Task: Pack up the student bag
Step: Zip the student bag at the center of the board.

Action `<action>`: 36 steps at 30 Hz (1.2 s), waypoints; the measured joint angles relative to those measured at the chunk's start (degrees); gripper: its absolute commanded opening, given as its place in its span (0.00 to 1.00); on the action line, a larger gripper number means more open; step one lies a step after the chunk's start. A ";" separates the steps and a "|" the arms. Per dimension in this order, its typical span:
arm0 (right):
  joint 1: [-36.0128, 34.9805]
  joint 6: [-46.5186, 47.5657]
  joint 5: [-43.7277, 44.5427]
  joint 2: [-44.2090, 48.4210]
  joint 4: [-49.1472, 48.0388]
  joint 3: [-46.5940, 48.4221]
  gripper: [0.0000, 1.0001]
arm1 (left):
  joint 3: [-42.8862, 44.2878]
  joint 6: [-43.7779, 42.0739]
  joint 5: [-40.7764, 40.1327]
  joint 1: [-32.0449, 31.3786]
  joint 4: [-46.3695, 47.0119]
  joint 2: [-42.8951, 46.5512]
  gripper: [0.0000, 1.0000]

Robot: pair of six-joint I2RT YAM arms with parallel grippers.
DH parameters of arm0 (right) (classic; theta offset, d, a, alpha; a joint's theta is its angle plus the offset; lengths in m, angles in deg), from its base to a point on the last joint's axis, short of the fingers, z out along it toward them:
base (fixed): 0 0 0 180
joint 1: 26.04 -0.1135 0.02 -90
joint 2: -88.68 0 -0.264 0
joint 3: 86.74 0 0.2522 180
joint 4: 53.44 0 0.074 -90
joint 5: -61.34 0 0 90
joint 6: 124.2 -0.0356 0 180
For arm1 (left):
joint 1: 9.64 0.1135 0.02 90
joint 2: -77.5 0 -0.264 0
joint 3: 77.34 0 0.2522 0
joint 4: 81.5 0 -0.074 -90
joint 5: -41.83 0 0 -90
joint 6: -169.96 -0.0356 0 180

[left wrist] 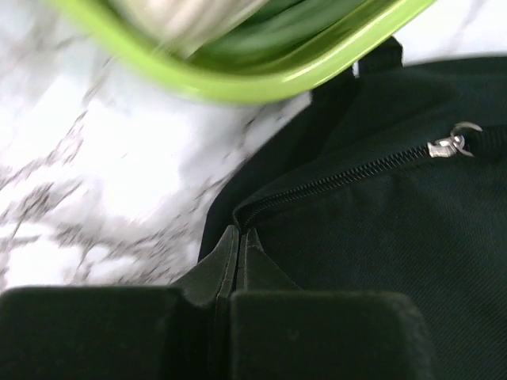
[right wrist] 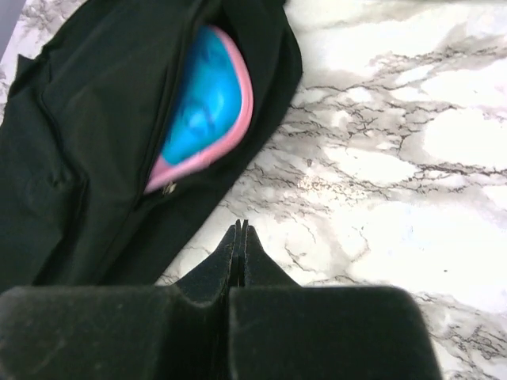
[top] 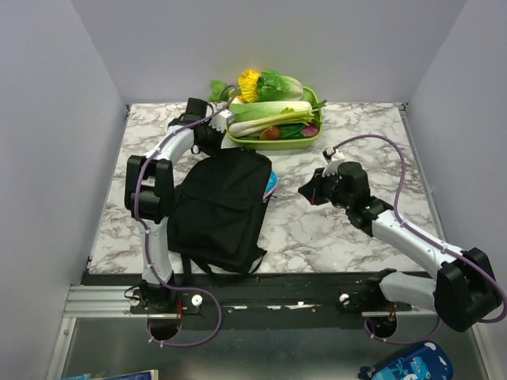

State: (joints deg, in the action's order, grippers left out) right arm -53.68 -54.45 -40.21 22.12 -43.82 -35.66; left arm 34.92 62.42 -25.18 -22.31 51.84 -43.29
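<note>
Marble table [top: 317, 229], one student bag [top: 218, 210], one pink-blue case [right wrist: 207, 103] inside, one green tray [top: 273, 145], left hand [left wrist: 240, 237] and right hand [right wrist: 240, 231] clenched.

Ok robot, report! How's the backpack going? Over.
Left gripper shut on the backpack's edge, right gripper shut, empty. Backpack flat, side open, blue-pink pencil case showing inside. Green vegetable tray by its top.

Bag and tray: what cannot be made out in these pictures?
- Contents: right wrist view shows only a blue-pink item in the bag opening; fabric hides the rest.
- Near part: left wrist view, behind the left end effector.
- Tray: left wrist view, blurred, cut by the top edge.
</note>
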 measured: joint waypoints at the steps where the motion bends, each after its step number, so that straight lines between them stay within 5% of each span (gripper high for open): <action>1: 0.00 -0.15 0.00 -0.11 0.00 -0.15 0.01 | -0.92 -0.07 -0.72 1.49 0.35 0.26 0.00; 3: 0.00 -0.31 0.02 -0.90 -0.04 -0.22 0.05 | -2.27 -0.07 -1.16 2.97 0.48 0.74 0.00; 6: 0.00 -0.44 0.04 -4.17 -0.31 0.94 0.38 | -3.48 -0.24 -1.11 2.36 0.68 1.73 0.00; 11: 0.00 -0.94 0.61 -12.57 -2.10 8.37 0.50 | -4.33 -0.37 -0.24 -2.69 1.22 3.61 0.00; 15: 0.00 -1.09 2.56 -19.10 -5.42 16.46 0.41 | -4.33 0.09 2.54 -6.64 1.88 4.09 0.00; 20: 0.59 -2.34 5.46 -25.99 -8.33 20.92 0.01 | -4.33 0.15 6.82 -8.41 1.46 4.68 0.00; 29: 0.76 -7.02 9.66 -10.91 -2.14 3.78 0.01 | -4.33 0.07 7.52 -8.07 1.38 5.31 0.00; 36: -2.43 -9.31 7.26 -11.69 -2.21 2.38 0.01 | -4.00 1.22 7.45 -8.07 1.36 5.31 0.02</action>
State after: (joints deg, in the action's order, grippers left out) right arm -56.11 -63.76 -32.96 10.42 -46.03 -33.27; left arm 30.92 63.64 -17.73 -30.38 53.19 -37.98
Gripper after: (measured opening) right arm 0.012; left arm 0.014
